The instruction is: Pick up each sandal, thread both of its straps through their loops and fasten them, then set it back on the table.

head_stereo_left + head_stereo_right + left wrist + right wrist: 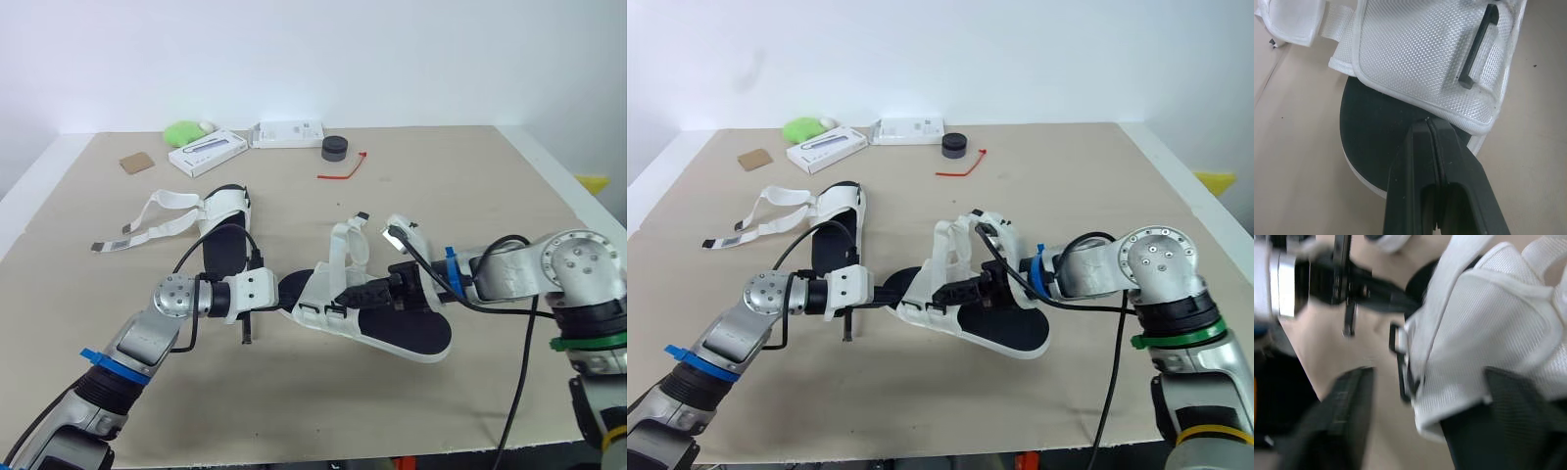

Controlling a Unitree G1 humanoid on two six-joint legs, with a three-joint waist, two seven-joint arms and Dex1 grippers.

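Observation:
A white sandal with a black insole (392, 328) lies mid-table, its straps (350, 245) standing up. My left gripper (291, 290) is at its toe end; in the left wrist view the gripper (1428, 121) is shut, its tips at the rim of the white mesh upper. From the right, my right gripper (387, 291) reaches the sandal's side. It is open (1428, 376), with the white mesh upper (1488, 333) between its spread fingers. The second sandal (223, 235) lies at the back left, its loose straps (147, 220) spread out on the table.
Along the far edge are a green object (184, 131), a white box (206, 152), a flat white box (286, 133), a black round lid (335, 148), a red tie (345, 168) and a cardboard piece (136, 163). Cables hang from both arms.

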